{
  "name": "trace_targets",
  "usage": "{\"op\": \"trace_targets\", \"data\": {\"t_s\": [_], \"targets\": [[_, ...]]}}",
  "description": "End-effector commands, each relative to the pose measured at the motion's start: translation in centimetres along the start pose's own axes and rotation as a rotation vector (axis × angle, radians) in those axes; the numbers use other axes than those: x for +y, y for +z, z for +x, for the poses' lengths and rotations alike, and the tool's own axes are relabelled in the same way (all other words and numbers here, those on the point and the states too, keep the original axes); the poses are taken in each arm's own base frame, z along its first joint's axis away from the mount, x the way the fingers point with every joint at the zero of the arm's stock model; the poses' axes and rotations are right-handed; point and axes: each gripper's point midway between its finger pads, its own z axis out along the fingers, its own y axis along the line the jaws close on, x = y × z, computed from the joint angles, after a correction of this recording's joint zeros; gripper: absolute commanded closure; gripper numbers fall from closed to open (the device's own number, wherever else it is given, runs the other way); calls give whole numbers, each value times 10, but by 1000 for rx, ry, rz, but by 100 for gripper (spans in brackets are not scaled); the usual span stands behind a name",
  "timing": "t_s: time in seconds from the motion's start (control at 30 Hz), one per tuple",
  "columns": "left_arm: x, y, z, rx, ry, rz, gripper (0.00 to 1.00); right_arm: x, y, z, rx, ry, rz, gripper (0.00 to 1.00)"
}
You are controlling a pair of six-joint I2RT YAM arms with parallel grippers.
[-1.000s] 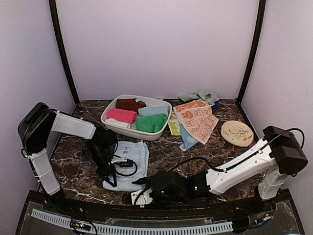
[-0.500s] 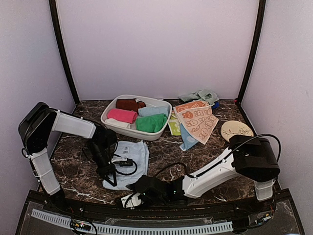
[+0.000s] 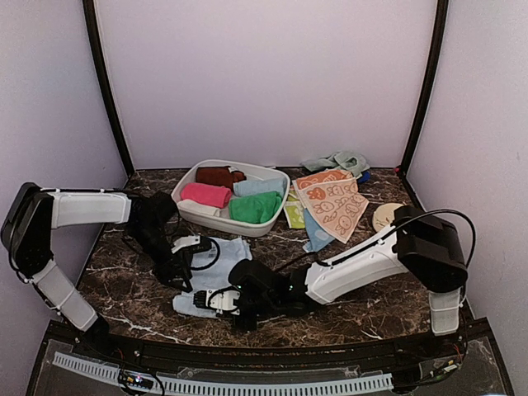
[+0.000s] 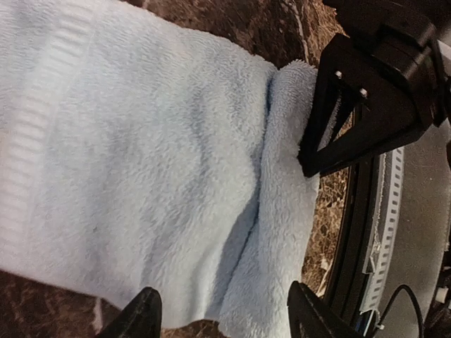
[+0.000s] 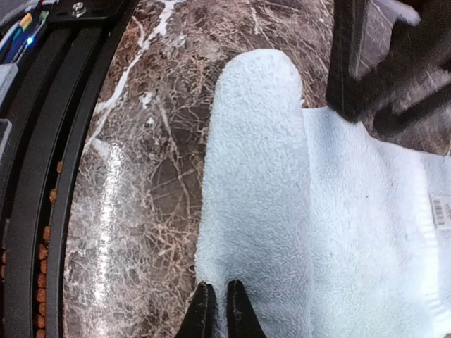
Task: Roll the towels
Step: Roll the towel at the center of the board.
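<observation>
Top external shows the marble table [image 3: 272, 243] with the pale blue towel [image 3: 235, 256] spread near its front edge, between both arms (the other towels [image 3: 254, 206] lie in and beside the basin [image 3: 183, 198], well apart). The towel's near edge is turned over into a first fold [image 5: 246, 176]. The right gripper [image 5: 217, 310] is clenched on one end of that fold. The left gripper [image 4: 227, 320] hangs released above the cloth, grasping nothing. With only one end pinched, the roll could go crooked, or the whole towel could drag across the marble. The claws are close together, so they may bump.
</observation>
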Motion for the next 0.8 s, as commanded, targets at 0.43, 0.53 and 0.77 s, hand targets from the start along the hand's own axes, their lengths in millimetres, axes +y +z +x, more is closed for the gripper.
{"op": "trace_targets", "data": {"t_s": [0.43,0.53,0.77], "targets": [[-32,-31,3,-138,278,-212,36,-3,-8,15,56,854,-570,100],[-39,-11,0,-105,324,-195,36,-9,-5,16,62,960,-599,100],[-34,13,-15,-66,397,-200,36,-25,-3,12,38,1076,-639,100]]}}
